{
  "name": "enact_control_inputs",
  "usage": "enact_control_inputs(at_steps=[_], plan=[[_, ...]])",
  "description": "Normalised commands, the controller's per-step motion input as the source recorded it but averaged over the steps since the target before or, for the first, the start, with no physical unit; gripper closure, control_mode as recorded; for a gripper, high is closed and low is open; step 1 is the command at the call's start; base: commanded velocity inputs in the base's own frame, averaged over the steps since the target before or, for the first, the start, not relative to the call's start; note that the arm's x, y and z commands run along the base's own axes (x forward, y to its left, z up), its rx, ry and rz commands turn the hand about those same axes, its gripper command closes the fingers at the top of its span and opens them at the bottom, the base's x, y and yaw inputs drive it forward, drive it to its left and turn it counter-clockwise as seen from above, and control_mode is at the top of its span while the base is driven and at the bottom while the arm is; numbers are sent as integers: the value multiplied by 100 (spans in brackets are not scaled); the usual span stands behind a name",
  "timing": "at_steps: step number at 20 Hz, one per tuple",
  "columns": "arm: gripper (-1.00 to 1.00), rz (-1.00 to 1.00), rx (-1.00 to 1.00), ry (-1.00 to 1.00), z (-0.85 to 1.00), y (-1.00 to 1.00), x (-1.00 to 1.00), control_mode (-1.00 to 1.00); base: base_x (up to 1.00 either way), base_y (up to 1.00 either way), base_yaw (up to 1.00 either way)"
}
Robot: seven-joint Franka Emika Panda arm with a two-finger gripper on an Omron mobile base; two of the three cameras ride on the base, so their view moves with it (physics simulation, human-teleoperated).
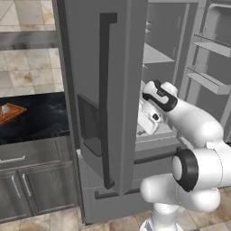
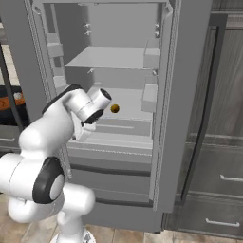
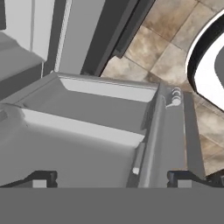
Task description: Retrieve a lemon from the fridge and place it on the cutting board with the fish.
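Observation:
The fridge point(image 2: 180, 95) stands with its right-hand door swung open, pale shelves showing inside. The lemon point(image 2: 114, 108), small and dull yellow, rests on a middle shelf. My gripper point(image 2: 81, 132) hangs just left of and below it, pointing left and down at the inner side of the left door, apart from the fruit. In the hand view the gripper point(image 3: 111, 179) is open, fingertips point(image 3: 43, 178) far apart with nothing between them. Off to the left, the cutting board point(image 1: 11, 113) lies on the dark counter with the pale fish point(image 1: 5, 109) on it.
The fridge's left door, with its long dark handle point(image 1: 106, 99), juts out between my arm and the counter point(image 1: 40, 118). The open right door carries bins point(image 1: 210, 81). Grey cabinets point(image 2: 218, 180) stand right of the fridge. Tiled floor point(image 3: 166, 57) lies below.

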Motion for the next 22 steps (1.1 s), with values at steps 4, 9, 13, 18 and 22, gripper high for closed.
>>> enact_control_inputs(at_steps=[4,9,13,18,22], plan=[[-100,0,9,3,-28,52,13,-100,0,0,0],[-100,0,7,11,-32,42,0,-100,0,0,0],[-100,0,6,12,-20,43,-11,-100,0,0,0],[-100,0,1,16,-2,68,-48,-100,0,0,0],[-100,0,0,12,0,91,-80,-100,0,0,0]])
